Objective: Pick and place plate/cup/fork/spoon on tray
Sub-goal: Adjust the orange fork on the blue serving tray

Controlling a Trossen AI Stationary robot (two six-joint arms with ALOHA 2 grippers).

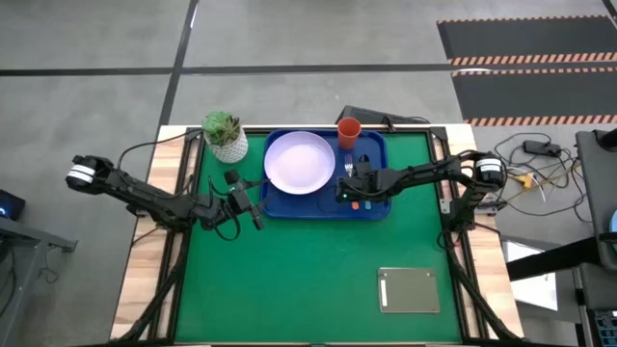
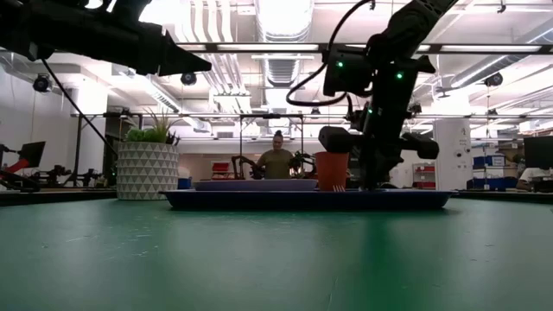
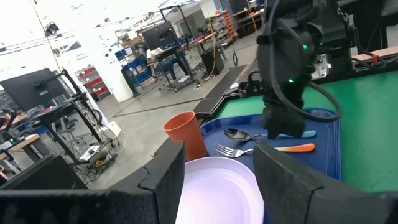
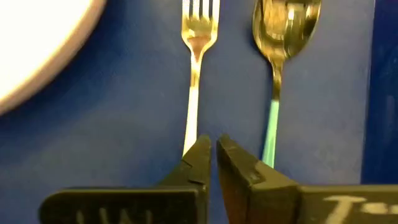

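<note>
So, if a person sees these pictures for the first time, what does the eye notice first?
Probably the blue tray at the table's far side, with the lavender plate, the orange cup, the fork and the spoon all on it. Next, the right gripper low over the two handles, fingers nearly together.

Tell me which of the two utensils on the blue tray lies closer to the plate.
The fork with silver tines and orange handle; the blue-handled metal spoon lies beyond it, farther from the round lavender plate.
</note>
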